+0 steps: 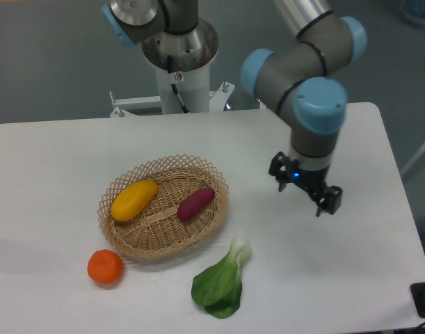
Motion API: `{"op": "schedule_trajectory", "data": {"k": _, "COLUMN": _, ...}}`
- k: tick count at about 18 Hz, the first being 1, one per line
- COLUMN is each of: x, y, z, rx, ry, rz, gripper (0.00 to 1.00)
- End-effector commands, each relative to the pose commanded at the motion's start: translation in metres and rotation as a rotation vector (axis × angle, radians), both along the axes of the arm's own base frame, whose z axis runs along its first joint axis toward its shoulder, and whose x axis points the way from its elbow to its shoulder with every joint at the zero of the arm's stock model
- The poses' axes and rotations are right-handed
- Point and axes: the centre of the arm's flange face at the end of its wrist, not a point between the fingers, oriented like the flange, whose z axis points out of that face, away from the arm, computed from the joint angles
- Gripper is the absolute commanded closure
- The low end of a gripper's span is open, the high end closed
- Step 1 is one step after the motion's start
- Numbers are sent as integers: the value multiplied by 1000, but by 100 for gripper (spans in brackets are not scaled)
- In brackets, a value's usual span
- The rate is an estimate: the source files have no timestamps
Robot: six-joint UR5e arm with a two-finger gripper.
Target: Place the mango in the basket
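The mango [134,200] is a smooth yellow-orange oval lying inside the left part of the woven tan basket [211,221]. A purple sweet potato [196,203] lies in the basket's right part. My gripper [306,190] hangs above the bare table to the right of the basket, well apart from it. Its fingers are spread and hold nothing.
A round orange fruit [105,266] sits on the table just outside the basket's front left. A green bok choy [222,282] lies in front of the basket to its right. The arm's base [179,59] stands at the table's back edge.
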Motion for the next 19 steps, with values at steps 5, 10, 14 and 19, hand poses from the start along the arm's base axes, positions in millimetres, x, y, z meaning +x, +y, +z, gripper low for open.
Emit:
{"op": "schedule_trajectory", "data": {"k": 5, "x": -32, "y": -9, "z": 0, "rx": 5, "ry": 15, "rz": 11, "gripper": 0}}
{"op": "schedule_trajectory", "data": {"k": 10, "x": -35, "y": -17, "z": -5, "rx": -8, "ry": 11, "rz": -47, "gripper": 0}}
{"op": "schedule_trajectory", "data": {"k": 14, "x": -35, "y": -17, "z": -5, "rx": -8, "ry": 11, "rz": -47, "gripper": 0}}
{"op": "schedule_trajectory", "data": {"k": 19, "x": -34, "y": -16, "z": -5, "rx": -8, "ry": 11, "rz": -48, "gripper": 0}}
